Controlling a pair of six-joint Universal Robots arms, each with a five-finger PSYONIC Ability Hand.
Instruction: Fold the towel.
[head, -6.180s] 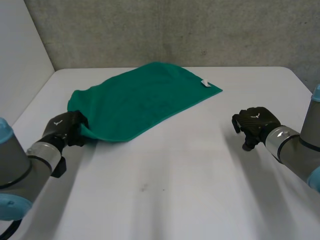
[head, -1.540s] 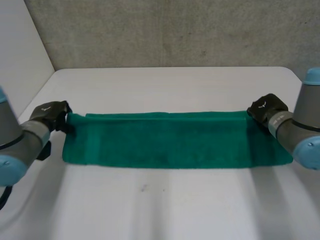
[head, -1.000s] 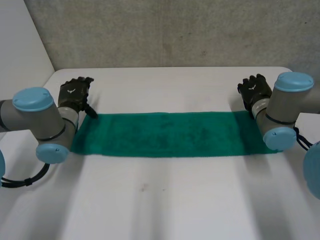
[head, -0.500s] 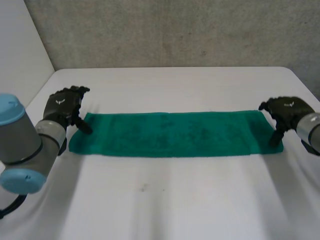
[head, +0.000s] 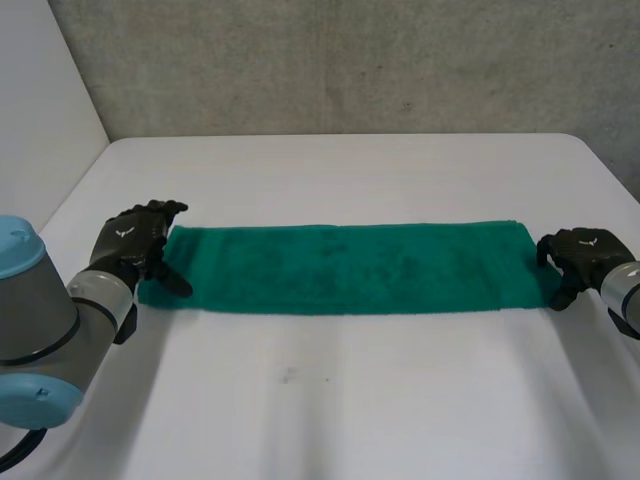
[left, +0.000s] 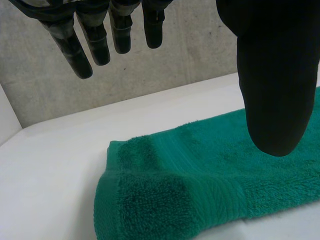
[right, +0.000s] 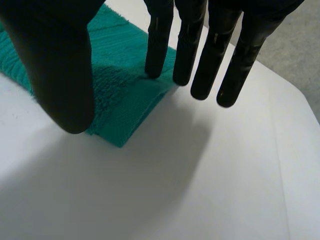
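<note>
The white surface (head: 330, 400) is bare at its near side apart from a small grey mark (head: 287, 377). At either side of it a grey arm with light-blue caps comes in, the left arm (head: 40, 330) large and low, the right arm (head: 625, 295) at the edge. Farther in, a green towel (head: 350, 268) lies flat as a long narrow band across the middle of the surface, running from one arm's side to the other. The left robot hand (head: 135, 240) is at the towel's left short end. In the left wrist view its fingers (left: 97, 35) are straight and spread well apart from the thumb (left: 275, 75), above the towel's bordered end, and hold nothing. The right robot hand (head: 580, 255) is at the towel's right short end. In the right wrist view its straight fingers (right: 190, 45) point down at the end's edge, and the thumb (right: 60, 65) stands apart over the cloth. Nothing is gripped, and I cannot tell whether a fingertip touches the towel. Beyond the towel the surface runs to a rough grey wall (head: 350, 60), with a plain pale panel (head: 40, 120) at the left.
</note>
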